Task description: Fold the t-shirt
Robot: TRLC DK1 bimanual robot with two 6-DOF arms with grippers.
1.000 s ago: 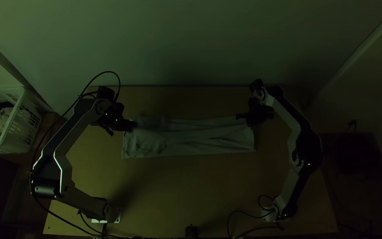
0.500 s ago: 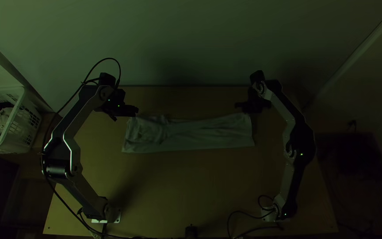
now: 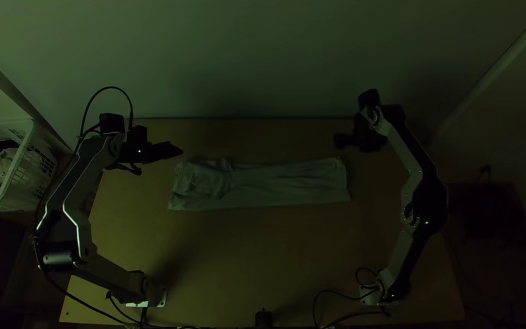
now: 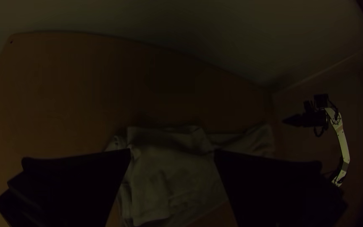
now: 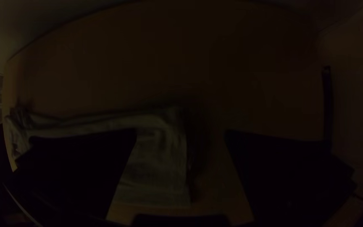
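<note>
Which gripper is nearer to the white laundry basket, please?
Left. The left gripper is on the side of the table toward the basket; the right gripper is by the far end of the t-shirt.

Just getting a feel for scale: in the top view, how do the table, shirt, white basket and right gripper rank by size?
Largest to smallest:
1. Table
2. Shirt and white basket: too alike to rank, the basket being cut off
3. Right gripper

White basket (image 3: 35, 170) cut off by top view's left edge, t-shirt (image 3: 263, 187) partly hidden behind jaws in wrist views
</note>
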